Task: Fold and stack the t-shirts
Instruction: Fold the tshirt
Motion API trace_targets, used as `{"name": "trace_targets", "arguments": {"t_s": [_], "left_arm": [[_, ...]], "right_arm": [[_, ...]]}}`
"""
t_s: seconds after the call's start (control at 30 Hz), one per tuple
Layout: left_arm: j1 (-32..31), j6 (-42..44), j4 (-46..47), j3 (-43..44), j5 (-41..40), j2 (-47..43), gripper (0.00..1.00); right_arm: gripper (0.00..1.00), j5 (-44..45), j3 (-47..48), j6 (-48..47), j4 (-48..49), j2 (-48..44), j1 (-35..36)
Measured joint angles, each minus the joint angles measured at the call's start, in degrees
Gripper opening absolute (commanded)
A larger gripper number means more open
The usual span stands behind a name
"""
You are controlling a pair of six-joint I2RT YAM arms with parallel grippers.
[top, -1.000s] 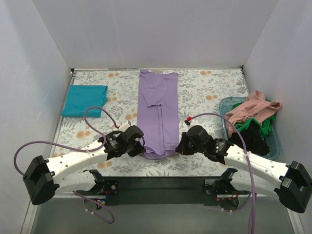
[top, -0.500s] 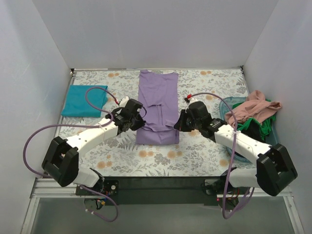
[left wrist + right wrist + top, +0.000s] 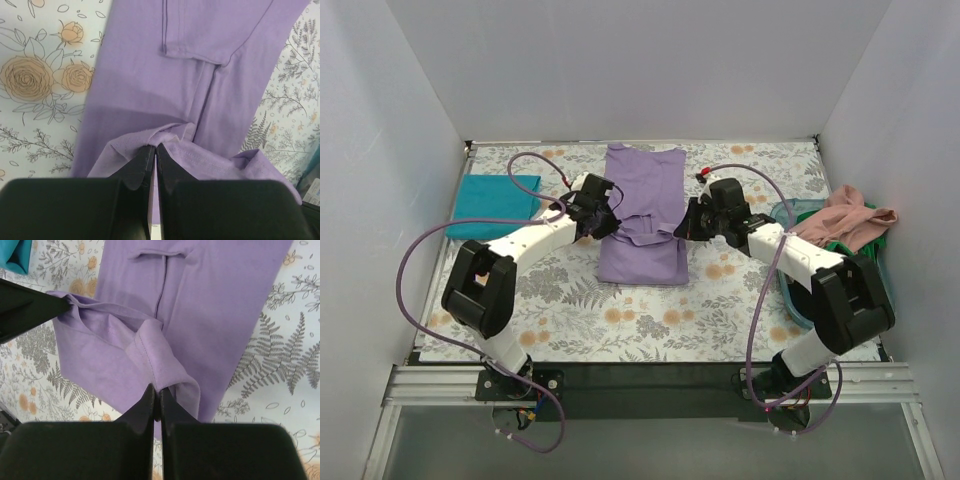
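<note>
A lavender-purple t-shirt (image 3: 642,195) lies lengthwise mid-table, its sides folded in. Its near hem is lifted and doubled back over the middle. My left gripper (image 3: 611,222) is shut on the hem's left corner (image 3: 150,140). My right gripper (image 3: 685,224) is shut on the hem's right corner (image 3: 157,375). Between the two grips the fabric sags in a loose fold (image 3: 110,335). A folded teal t-shirt (image 3: 495,206) lies flat at the far left. Salmon-pink (image 3: 840,222), green (image 3: 865,262) and black (image 3: 842,283) t-shirts are heaped at the right.
The heap sits in a see-through blue tub (image 3: 876,306) against the right wall. A grey floral cloth (image 3: 620,320) covers the table. White walls close in the left, back and right. Purple cables (image 3: 420,270) loop off both arms.
Both grippers have carried the shirt's near hem away from the table's front edge toward the back, doubling the shirt over itself. Both arms have stretched out further.
</note>
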Motion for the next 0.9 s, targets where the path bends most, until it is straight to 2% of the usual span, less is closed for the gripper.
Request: {"name": "trace_targets", "arguments": {"t_s": [0.57, 0.67, 0.7, 0.73, 0.77, 0.8, 0.83, 0.87, 0.9], "left_arm": [[4.5, 3.4, -1.3, 9.9, 2.3, 13.9, 0.0], [4.7, 3.8, -1.3, 10.6, 2.3, 14.9, 0.0], [4.8, 3.9, -1.4, 10.7, 2.3, 15.0, 0.0], [4.9, 4.1, -1.5, 10.9, 2.3, 15.0, 0.04], [5.0, 4.4, -1.6, 11.3, 2.3, 15.0, 0.16], [5.1, 4.8, -1.7, 11.8, 2.4, 15.0, 0.29], [5.3, 5.4, -1.9, 12.4, 2.5, 15.0, 0.66], [5.4, 6.0, -2.1, 13.2, 2.7, 15.0, 0.86], [5.5, 6.1, -2.4, 14.0, 2.9, 15.0, 0.98]], "right_arm": [[0.01, -3.5, 9.4, -0.2, 2.2, 14.7, -3.5], [0.04, -3.4, 10.9, -0.2, 2.3, 16.2, -4.0], [0.11, -3.3, 11.3, -0.2, 2.3, 16.6, -4.2], [0.19, -3.3, 11.8, -0.2, 2.3, 17.0, -4.4], [0.29, -3.3, 12.2, -0.1, 2.4, 17.3, -4.5], [0.54, -3.3, 12.4, 0.1, 2.4, 17.4, -4.7], [0.65, -3.4, 12.5, 0.4, 2.4, 17.5, -4.9], [0.74, -3.8, 12.5, 0.1, 2.5, 17.5, -5.0], [0.98, -4.3, 12.6, -0.1, 2.5, 17.5, -5.2]]}}
